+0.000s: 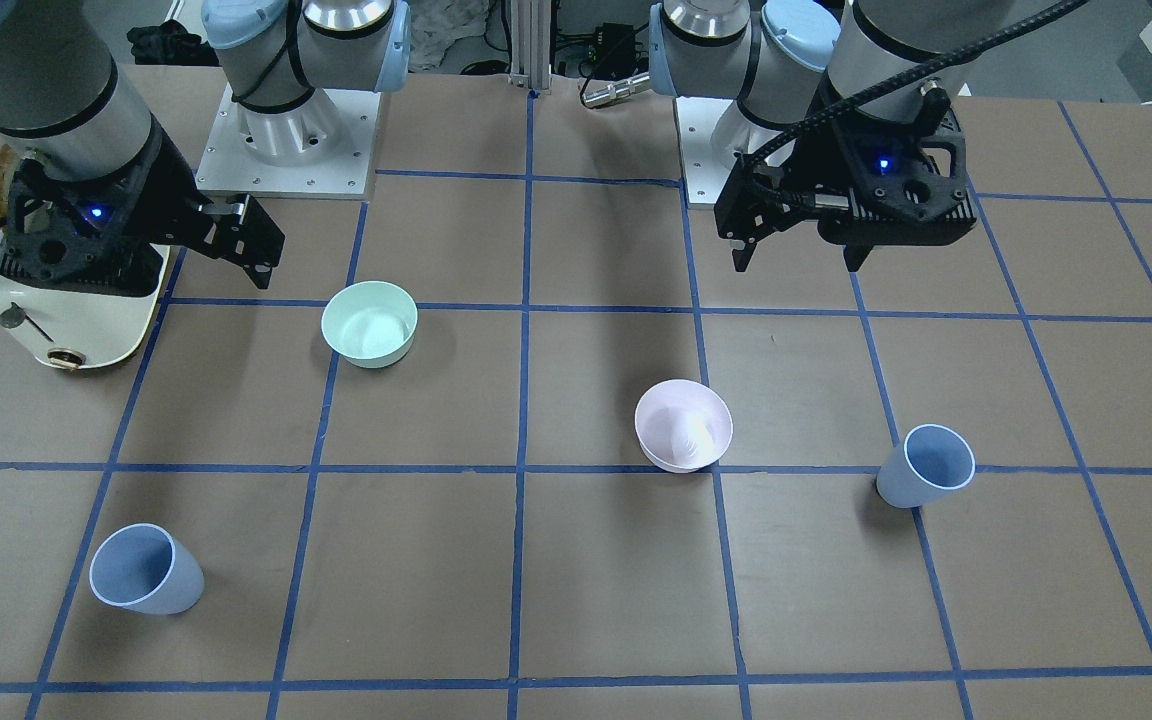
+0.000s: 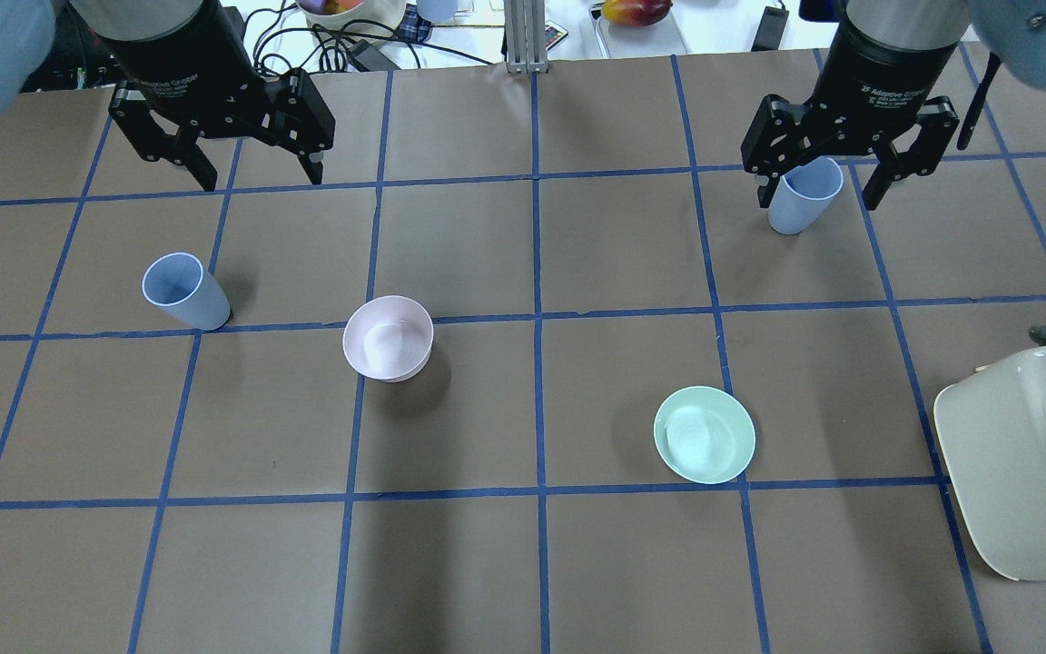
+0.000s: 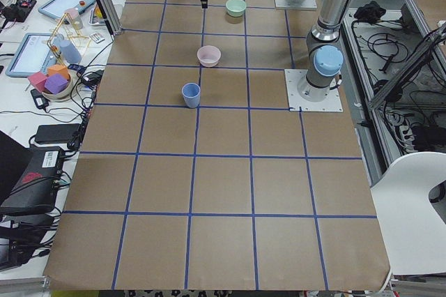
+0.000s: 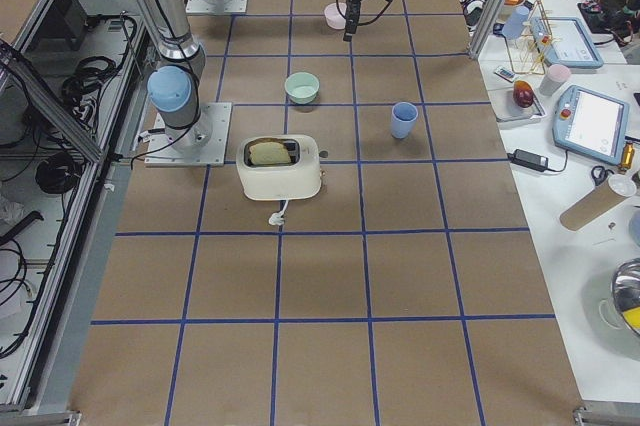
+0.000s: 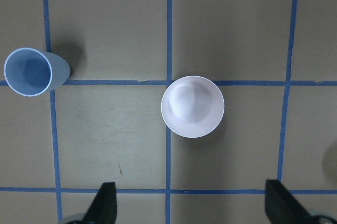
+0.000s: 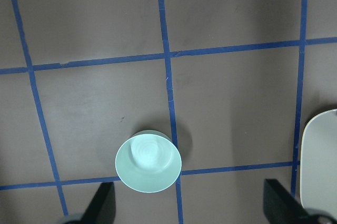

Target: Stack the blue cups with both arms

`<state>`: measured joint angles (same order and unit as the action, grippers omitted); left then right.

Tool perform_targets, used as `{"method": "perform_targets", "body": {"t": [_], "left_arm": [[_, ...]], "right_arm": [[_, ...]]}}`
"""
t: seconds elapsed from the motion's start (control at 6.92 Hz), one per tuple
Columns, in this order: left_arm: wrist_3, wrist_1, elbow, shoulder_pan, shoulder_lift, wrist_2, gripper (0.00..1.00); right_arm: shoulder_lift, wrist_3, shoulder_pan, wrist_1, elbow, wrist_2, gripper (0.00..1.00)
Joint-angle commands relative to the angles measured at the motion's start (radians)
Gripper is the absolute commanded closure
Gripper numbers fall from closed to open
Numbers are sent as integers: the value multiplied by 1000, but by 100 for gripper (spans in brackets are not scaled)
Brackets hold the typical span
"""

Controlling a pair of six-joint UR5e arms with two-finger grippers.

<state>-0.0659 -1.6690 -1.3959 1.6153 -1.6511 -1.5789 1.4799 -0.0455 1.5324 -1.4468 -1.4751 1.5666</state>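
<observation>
light: bright, even, overhead | shadows: soft, small beside the blue cups (image 2: 182,291) (image 2: 803,198), broad bands across the table (image 2: 487,563) | glare: mild sheen in pink bowl (image 1: 683,425) | focus: pretty sharp

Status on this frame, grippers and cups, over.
Left gripper open, right gripper open, both empty. Left blue cup, right blue cup upright, apart. Pink bowl, mint bowl between them.

Two blue cups are standing on the one surface (image 2: 623,563): the left-side cup (image 2: 182,291) and the right-side cup (image 2: 803,195). Two bowls are sitting there too, one pale pink bowl (image 2: 388,337) and one mint-green bowl (image 2: 704,434). One cream toaster (image 2: 1022,472) is lying alongside. Two arms, the left arm (image 1: 886,60) and the right arm (image 1: 46,80), are each carrying one end effector: the left end effector (image 2: 260,179) and the right end effector (image 2: 819,203).
</observation>
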Motion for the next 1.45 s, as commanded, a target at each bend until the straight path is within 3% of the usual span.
{"method": "perform_targets", "body": {"t": [0.0, 0.58, 0.87, 1.01, 1.3], "left_arm": [[0, 0, 0, 0, 1, -1, 0], [24, 3, 0, -52, -24, 0, 0], [128, 276, -47, -147, -210, -27, 0], [177, 320, -60, -197, -282, -91, 0], [163, 324, -144, -268, -326, -99, 0]], "right_arm": [[0, -1, 0, -7, -4, 1, 0], [-4, -1, 0, -33, -4, -6, 0], [-7, 3, -2, -93, -1, -10, 0], [-19, 6, -14, -112, 2, -8, 0], [-108, 57, -64, -214, 21, 9, 0]]}}
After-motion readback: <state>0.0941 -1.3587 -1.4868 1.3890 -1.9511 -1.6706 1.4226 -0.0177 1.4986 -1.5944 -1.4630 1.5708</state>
